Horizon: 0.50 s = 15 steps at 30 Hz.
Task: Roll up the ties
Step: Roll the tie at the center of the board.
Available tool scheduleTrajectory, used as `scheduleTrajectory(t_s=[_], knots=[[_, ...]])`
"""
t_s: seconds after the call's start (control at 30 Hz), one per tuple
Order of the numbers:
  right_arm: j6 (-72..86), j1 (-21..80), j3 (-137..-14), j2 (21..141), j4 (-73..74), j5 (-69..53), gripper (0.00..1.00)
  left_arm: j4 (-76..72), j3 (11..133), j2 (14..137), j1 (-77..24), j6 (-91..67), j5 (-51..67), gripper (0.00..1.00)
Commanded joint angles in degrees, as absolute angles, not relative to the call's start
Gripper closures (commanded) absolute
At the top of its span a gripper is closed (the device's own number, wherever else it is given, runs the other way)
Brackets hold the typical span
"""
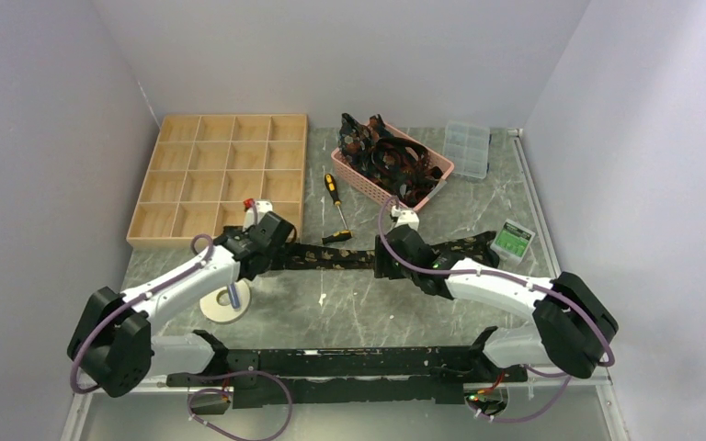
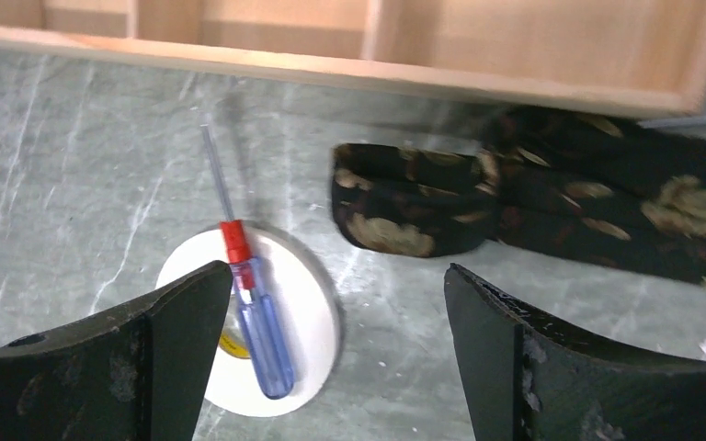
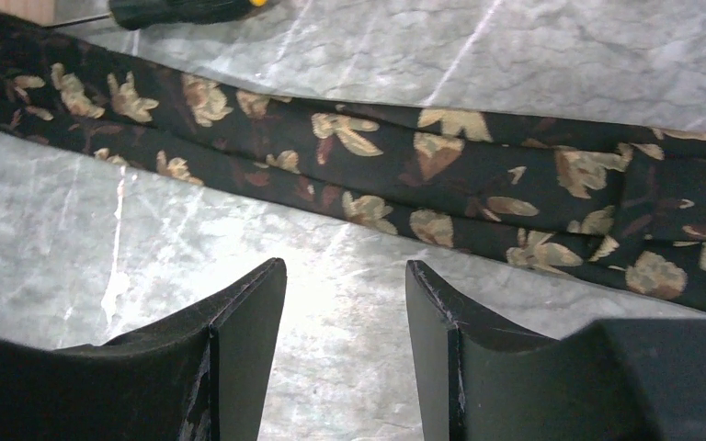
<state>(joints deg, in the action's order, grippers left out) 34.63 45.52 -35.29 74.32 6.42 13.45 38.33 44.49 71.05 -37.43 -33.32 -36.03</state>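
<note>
Across the counter [image 1: 349,303], between my two arms, one tie [image 1: 331,258] lies flat with its long axis running left to right in the top view. Its left end sits just in front of the tray [image 1: 225,175], and its other end passes beneath my right arm. More of them are heaped in the basket [image 1: 368,182], close behind my right arm. My left pincer [image 2: 335,276] stands wide and holds nothing. From its wrist camera, the tie's near end looks doubled over on itself. That end lies ahead of the fingertips and a little right of the gap, close to the tray wall, and the band runs off to the right from there. My right pincer [image 3: 345,266] is parted more narrowly and is also empty, with bare counter showing between its jaws. The band crosses ahead of its fingertips, square to the gap, apparently as two layers side by side. I judge the left arm the nearer one to the end where a roll would begin, while the right hangs over mid-length. The coming move turns on that: the doubled end is forward and right of the left pincer, and the roll has to travel rightward along the band.
</note>
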Motion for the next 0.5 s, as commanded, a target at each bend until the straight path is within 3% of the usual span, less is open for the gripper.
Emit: scheduleTrajectory(t_s=[0.0,0.17,0.3,0.47], knots=[[33.63,47.97,-36.54,74.15,2.27,12.54,0.45,39.80,43.80,64.94,-32.61,-40.29,-33.93,0.10],[33.31,49.33,-35.63,74.88,0.26,11.60,0.45,39.25,38.19,57.00,-33.99,-51.48,-24.74,0.24],[33.72,49.64,-34.66,75.54,0.23,11.55,0.45,35.79,34.98,56.74,-40.54,-56.20,-22.39,0.23],[34.19,49.94,-35.30,76.82,-1.21,11.56,0.45,33.38,35.21,67.26,-40.83,-55.16,-22.02,0.21]])
